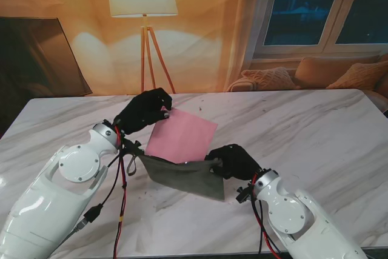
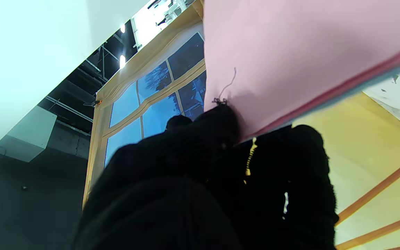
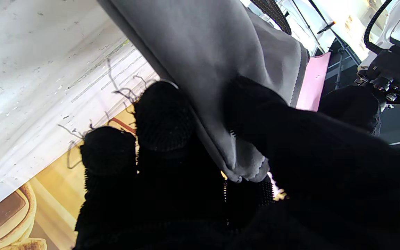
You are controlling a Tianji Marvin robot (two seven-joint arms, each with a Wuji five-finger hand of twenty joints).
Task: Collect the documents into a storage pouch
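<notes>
A pink document (image 1: 180,136) is held tilted over the table, its lower edge tucked into the mouth of a grey fabric pouch (image 1: 185,176). My left hand (image 1: 143,110), in a black glove, is part open at the document's far left corner. In the left wrist view the pink document (image 2: 290,59) is between black fingers (image 2: 221,125). My right hand (image 1: 233,161) is shut on the pouch's right end, lifting its edge. The right wrist view shows the grey pouch (image 3: 207,59) gripped between thumb and fingers (image 3: 163,114), with a strip of the pink document (image 3: 311,81) beyond.
The white marble table (image 1: 315,131) stretches wide to the right and beyond the hands. Red and black cables (image 1: 121,198) hang from my left arm near the pouch's left end. A floor lamp (image 1: 142,4) and a sofa stand behind the table.
</notes>
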